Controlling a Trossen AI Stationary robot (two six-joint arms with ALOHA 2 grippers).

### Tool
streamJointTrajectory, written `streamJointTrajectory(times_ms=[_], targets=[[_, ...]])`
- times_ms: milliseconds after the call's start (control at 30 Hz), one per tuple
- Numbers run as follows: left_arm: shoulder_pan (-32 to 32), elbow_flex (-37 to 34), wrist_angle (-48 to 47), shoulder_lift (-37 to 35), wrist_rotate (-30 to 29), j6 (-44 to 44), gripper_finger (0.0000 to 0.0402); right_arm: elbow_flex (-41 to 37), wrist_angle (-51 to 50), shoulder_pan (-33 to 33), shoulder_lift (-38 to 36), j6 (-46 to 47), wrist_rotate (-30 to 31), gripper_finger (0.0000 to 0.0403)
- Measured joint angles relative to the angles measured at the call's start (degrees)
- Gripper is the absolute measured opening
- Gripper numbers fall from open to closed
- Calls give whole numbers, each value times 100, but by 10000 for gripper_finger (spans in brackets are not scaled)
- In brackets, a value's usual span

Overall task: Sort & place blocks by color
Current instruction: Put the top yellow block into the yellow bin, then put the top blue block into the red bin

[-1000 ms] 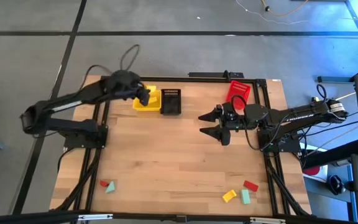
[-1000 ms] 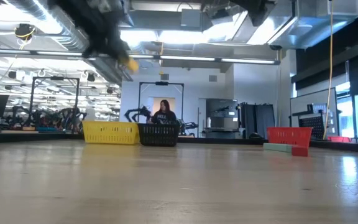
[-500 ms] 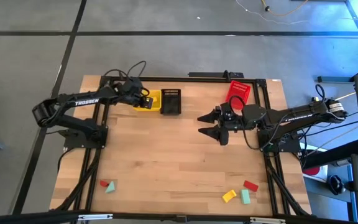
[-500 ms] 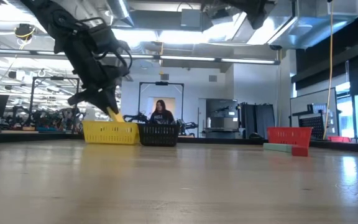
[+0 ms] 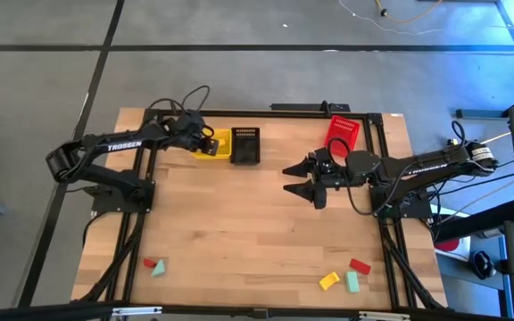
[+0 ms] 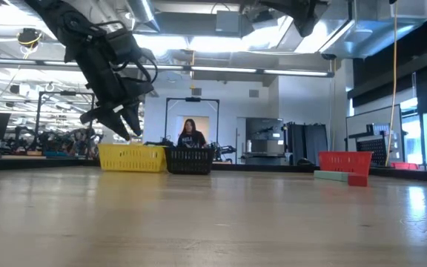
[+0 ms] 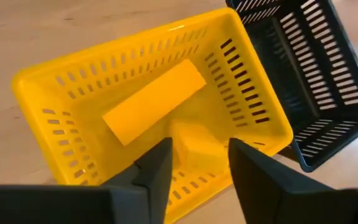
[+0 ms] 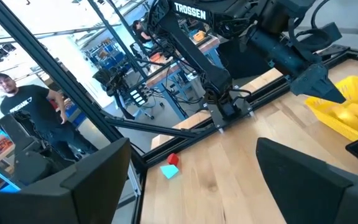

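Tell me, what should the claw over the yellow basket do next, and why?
Probably lift straight up and away. The left claw hangs open just above the yellow basket, and two yellow blocks lie inside, nothing between its fingers. That drop looks finished, and a red block, a teal block and others wait at the table's near edge. The right claw hovers open mid-table.

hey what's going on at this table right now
A two-armed robot is sorting small blocks by color. The left gripper hangs over the yellow basket at the table's far edge with its fingers apart, and two yellow blocks lie inside. The right gripper waits open above the middle of the table, holding nothing. Red, yellow and teal blocks sit along the near edge, unsorted. The black basket and red basket stand at the far edge too.
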Motion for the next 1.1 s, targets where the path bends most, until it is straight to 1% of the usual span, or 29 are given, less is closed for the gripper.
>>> streamJointTrajectory(times_ms=[133,233,267,333,400,467,633,700,767,867,967,1100], targets=[[199,371,-279,-166,370,334,180,0,1,1,0,5,1,349],[352,685,-358,-412,871,416,191,0,12,1,0,13,16,349],[352,750,-265,-565,1057,418,193,0,28,0,0,18,18,349],[233,754,222,-952,1469,506,194,0,84,1,0,21,108,349],[-115,688,799,-1370,1705,579,194,0,130,1,0,14,250,349],[-653,543,1401,-1786,1513,485,194,0,144,1,-2,-10,305,349],[-2195,-3,2921,-2582,459,478,194,0,144,-1,-2,-15,305,349],[-2678,-217,3371,-2775,183,658,194,0,142,-1,-1,-63,305,349],[-3005,-394,3725,-2880,-6,931,194,0,142,-1,-2,-157,338,349],[-3195,-454,3957,-2946,-1,1284,192,0,147,-3,-2,-140,499,349],[-3172,-459,4003,-3066,73,1352,189,0,217,-3,-2,-72,733,349],[-3127,-463,3964,-3108,28,1352,188,0,46,-55,-2,783,931,349]])
